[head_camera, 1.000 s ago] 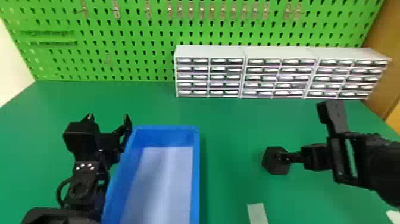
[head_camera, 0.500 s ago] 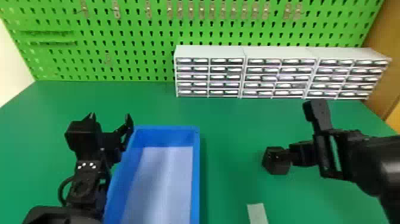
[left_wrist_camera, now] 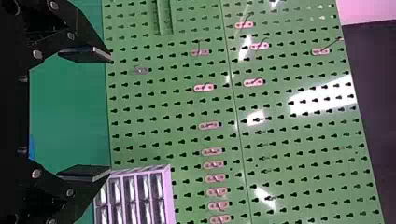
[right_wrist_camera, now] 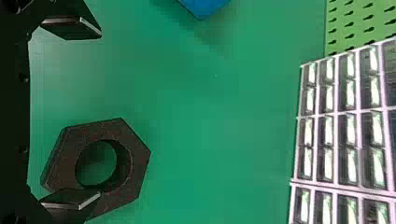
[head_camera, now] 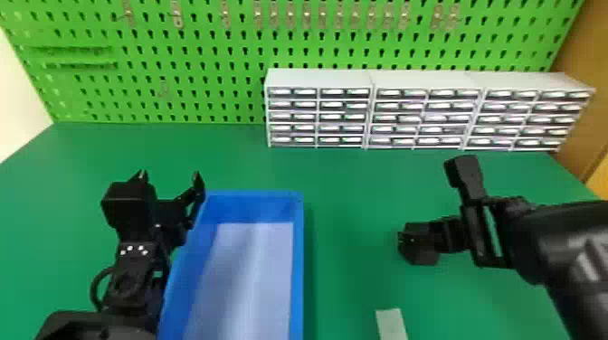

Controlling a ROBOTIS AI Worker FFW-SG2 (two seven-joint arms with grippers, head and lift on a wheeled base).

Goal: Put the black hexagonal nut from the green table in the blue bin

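Over the right part of the green table (head_camera: 353, 181), my right gripper (head_camera: 407, 237) partly covers the black hexagonal nut (head_camera: 424, 253). In the right wrist view my right gripper (right_wrist_camera: 84, 114) is open, one finger overlapping the edge of the nut (right_wrist_camera: 133, 161), the other well away from it over bare green; whether it touches the nut I cannot tell. The nut lies flat, its round hole showing. The blue bin (head_camera: 296, 271) stands left of the nut. At the bin's left side my left gripper (head_camera: 169, 176) is parked open, its fingers apart in the left wrist view (left_wrist_camera: 109, 114).
White drawer cabinets (head_camera: 316, 79) line the table's back right, before a green pegboard (head_camera: 217, 54) with metal hooks. A pale flat strip (head_camera: 391, 323) lies near the front, between the bin and the right arm.
My right gripper has moved left and slightly toward the front, coming over the nut. The nut and bin have kept their places; the left arm has hardly moved.
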